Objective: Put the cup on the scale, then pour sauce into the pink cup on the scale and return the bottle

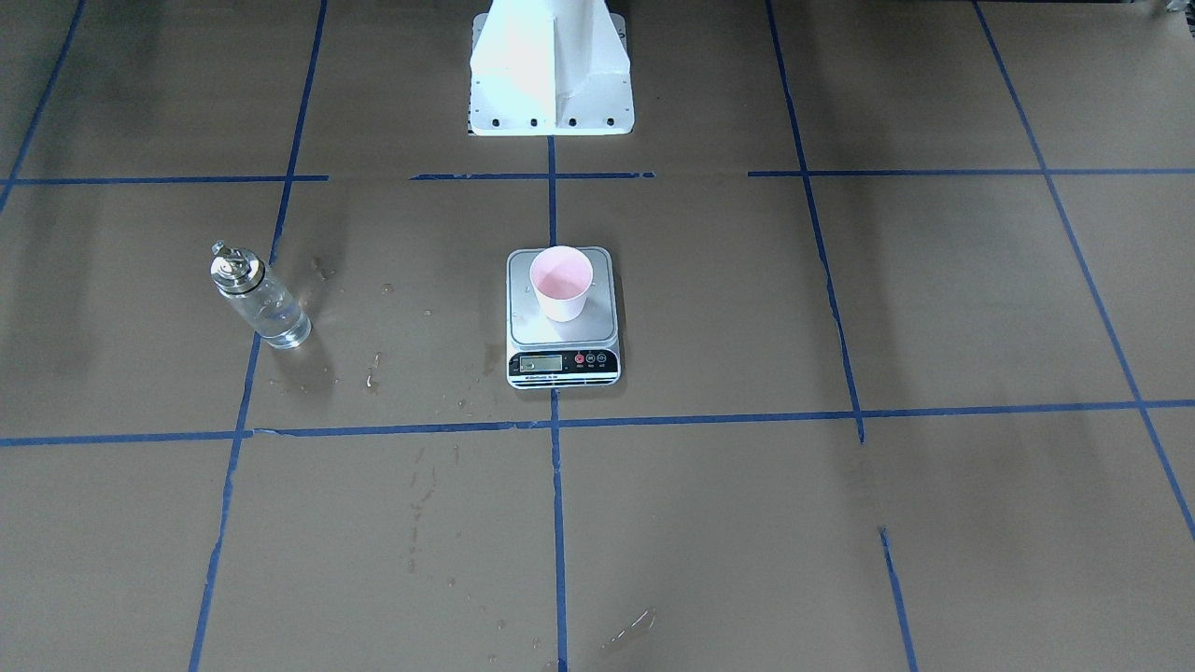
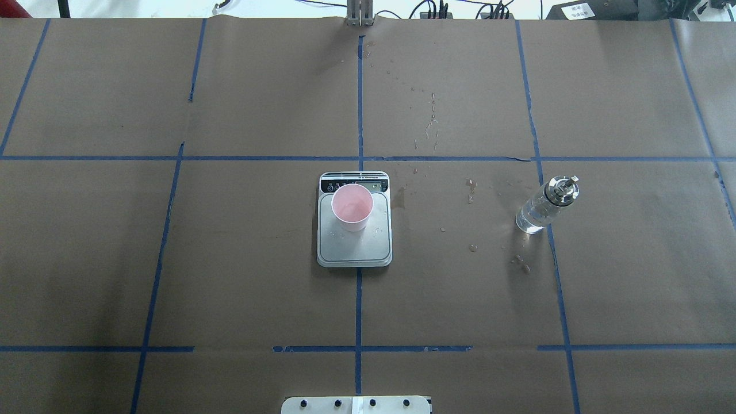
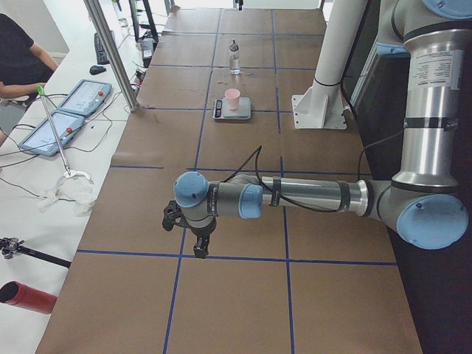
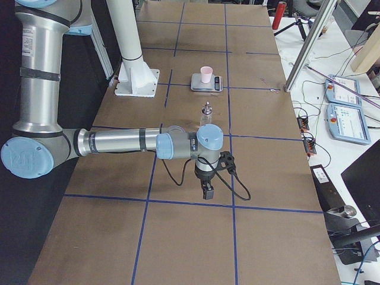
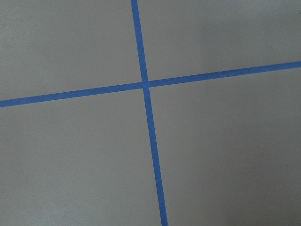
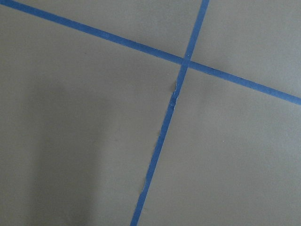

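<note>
The pink cup (image 1: 561, 283) stands upright on the silver scale (image 1: 527, 329) at the table's middle; it also shows in the overhead view (image 2: 352, 207) on the scale (image 2: 353, 250). The clear bottle (image 1: 261, 303) with its silver pourer cap stands upright on the paper on my right side (image 2: 543, 208), apart from the scale, with clear sauce in it. My left gripper (image 3: 200, 247) and right gripper (image 4: 206, 191) hang over bare paper far out toward the table's ends; I cannot tell whether they are open or shut. Both wrist views show only paper and blue tape.
The white robot base (image 1: 551, 75) stands behind the scale. Small wet drops (image 2: 471, 198) lie on the brown paper between scale and bottle. Blue tape lines grid the table. Tablets (image 3: 74, 110), a metal post (image 3: 110, 51) and a person (image 3: 18, 59) are at the operators' side.
</note>
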